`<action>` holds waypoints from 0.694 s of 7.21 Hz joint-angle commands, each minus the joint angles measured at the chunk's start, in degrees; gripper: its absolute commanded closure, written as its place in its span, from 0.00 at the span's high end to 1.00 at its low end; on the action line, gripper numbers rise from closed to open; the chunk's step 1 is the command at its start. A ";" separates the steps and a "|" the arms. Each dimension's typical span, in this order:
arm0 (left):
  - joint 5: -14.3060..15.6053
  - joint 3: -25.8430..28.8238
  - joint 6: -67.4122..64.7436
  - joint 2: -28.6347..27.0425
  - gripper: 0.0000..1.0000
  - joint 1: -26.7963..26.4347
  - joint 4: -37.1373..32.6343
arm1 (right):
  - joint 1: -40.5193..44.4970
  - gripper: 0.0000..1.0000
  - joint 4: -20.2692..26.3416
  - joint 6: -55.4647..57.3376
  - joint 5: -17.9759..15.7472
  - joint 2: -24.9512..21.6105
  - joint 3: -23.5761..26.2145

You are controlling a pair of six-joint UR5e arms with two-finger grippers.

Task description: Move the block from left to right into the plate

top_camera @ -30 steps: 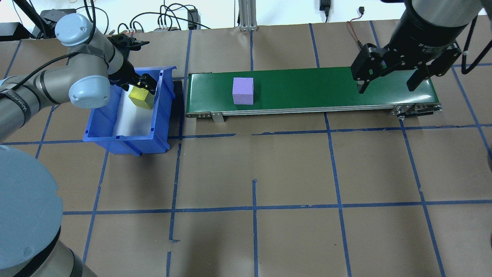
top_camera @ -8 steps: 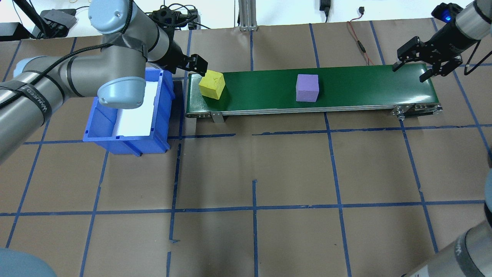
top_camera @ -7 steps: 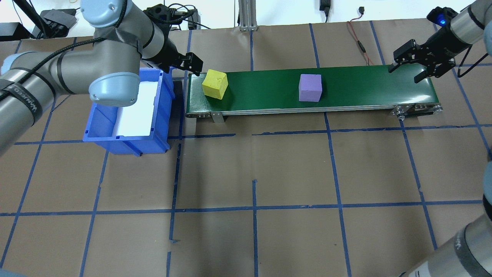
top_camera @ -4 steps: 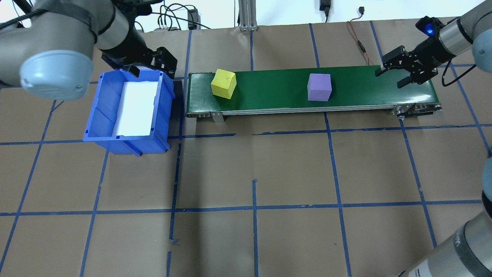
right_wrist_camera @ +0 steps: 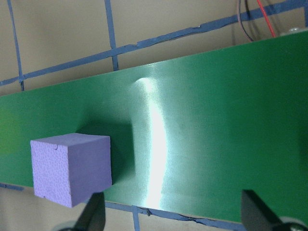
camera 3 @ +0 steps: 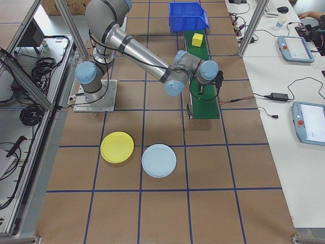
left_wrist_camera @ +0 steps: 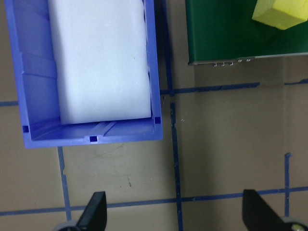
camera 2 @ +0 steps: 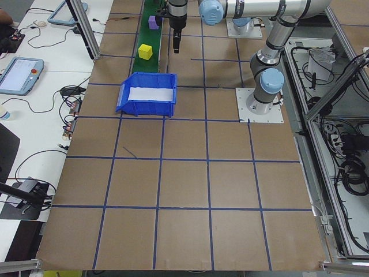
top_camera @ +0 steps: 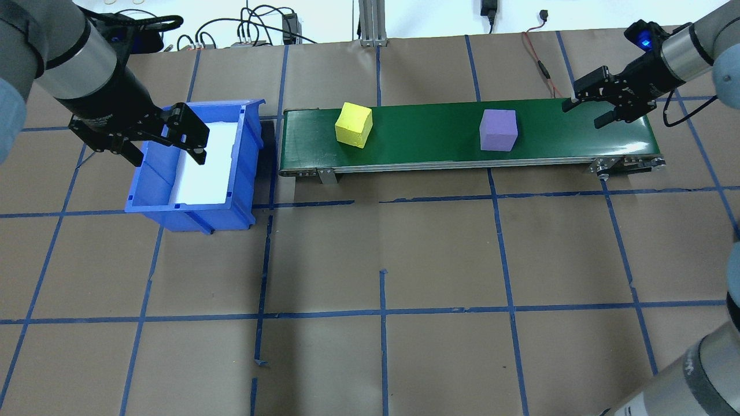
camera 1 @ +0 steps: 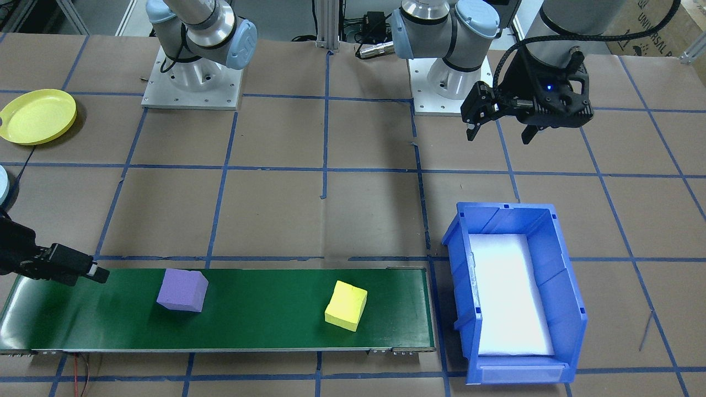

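Two foam cubes are riding the green conveyor belt point(top_camera: 439, 124): the purple block point(top_camera: 498, 130) is sitting nearer the right end, and the yellow block point(top_camera: 354, 125) is resting, slightly skewed, nearer the left end, just beside the blue bin point(top_camera: 243, 173). The bin is showing only its white liner, so nothing is waiting in it for a pick.

The left hand point(top_camera: 162, 138) is hanging open and empty high above the table just off the bin's near-right corner, its fingers spread wide with nothing between them in its wrist view.

The right hand point(top_camera: 601, 107) is poised low over the belt's right end, fingers parted and empty, and it appears to be lined up across the belt so that the purple block can pass between them; how close the fingertips are to the belt surface is hard to judge from these angles.

The yellow plate point(camera 3: 117, 147) is lying on the tabletop well apart from the belt, on the robot's right side, beside a pale blue plate point(camera 3: 159, 160). Neither plate is holding a block, so the delivery is not yet done.
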 commanded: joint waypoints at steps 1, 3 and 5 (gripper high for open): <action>0.26 0.40 -0.36 0.45 1.00 -0.19 -0.09 | 0.00 1.00 0.17 0.03 0.01 -0.42 -0.06; -0.44 -0.12 -0.97 0.63 1.00 -0.71 -0.01 | 0.00 1.00 -0.01 -0.05 0.10 -0.51 -0.06; -0.53 -0.21 -0.63 0.63 1.00 -0.72 0.00 | 0.00 1.00 -0.01 0.38 4.54 -0.42 0.11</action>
